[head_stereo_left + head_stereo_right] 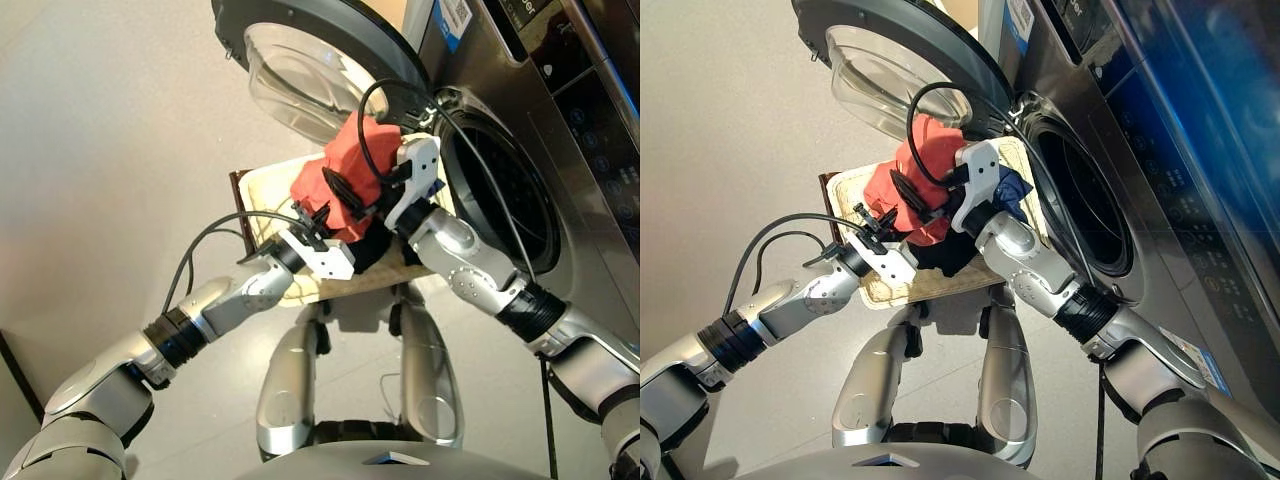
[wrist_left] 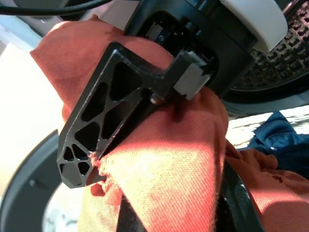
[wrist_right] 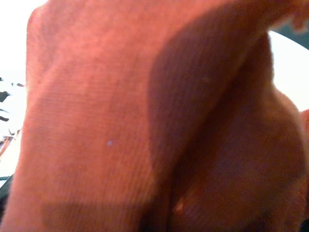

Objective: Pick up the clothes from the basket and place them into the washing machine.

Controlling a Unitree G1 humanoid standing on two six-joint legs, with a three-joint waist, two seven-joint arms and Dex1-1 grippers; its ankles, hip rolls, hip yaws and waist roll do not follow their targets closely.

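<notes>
Overhead, both arms reach forward over the basket, meeting at a coral-red garment lifted clear of the tray, in front of the washing machine and its swung-open door. From the left, the bent left arm brings the left gripper against the cloth's lower edge; whether its fingers grip cannot be told. On the right, the right gripper pinches the bunched garment between closed fingers. Black and navy garments lie below in the basket.
</notes>
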